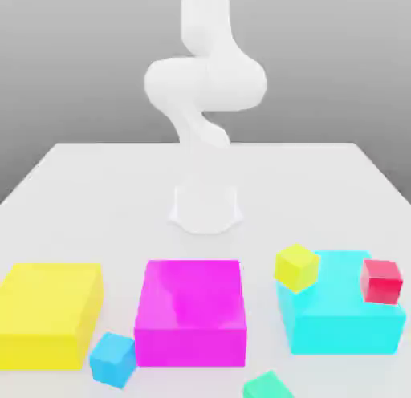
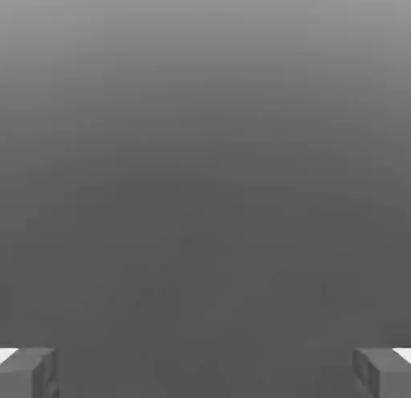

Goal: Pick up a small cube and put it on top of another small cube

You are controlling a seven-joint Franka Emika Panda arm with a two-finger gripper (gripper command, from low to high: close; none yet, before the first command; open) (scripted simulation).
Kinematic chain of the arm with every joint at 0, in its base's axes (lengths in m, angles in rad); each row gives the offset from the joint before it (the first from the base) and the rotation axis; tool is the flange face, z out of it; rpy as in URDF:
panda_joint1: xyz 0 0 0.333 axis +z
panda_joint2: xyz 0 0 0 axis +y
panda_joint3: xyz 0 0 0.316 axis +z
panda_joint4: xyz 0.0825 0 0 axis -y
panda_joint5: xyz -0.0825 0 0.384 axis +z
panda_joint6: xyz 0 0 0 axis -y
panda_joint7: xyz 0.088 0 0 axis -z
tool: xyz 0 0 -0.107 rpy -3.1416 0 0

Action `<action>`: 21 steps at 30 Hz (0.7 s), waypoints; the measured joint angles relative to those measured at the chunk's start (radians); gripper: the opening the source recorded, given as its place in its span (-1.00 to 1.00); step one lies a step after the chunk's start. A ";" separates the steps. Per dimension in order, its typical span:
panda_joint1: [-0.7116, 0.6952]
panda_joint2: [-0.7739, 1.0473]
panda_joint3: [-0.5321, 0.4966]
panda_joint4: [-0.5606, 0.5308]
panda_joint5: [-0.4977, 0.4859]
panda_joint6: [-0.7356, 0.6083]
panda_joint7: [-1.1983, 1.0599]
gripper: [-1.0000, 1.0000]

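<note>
My claw (image 2: 205, 374) is standing wide open, holding nothing. The small green cube (image 1: 268, 386) is lying at the exterior view's lower edge, nearer that camera than the magenta block (image 1: 191, 312), well out from my arm's base (image 1: 205, 210).

Exterior view: bright, overexposed; white tabletop (image 1: 144, 188) nearly shadowless, light source unclear. Arm (image 1: 205, 83) above tabletop washed out, edges soft. Grey background beyond tabletop, darker toward it. Block colours saturated, tops and sides differing in shade. Hand view: dim grey gradient, faint banding.
</note>
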 joint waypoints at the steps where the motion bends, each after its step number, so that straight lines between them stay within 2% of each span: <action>1: 0.007 0.039 -0.001 -0.001 0.000 0.012 -0.013 0.00; 21: 0.105 0.768 0.009 -0.014 0.007 0.244 -0.250 0.00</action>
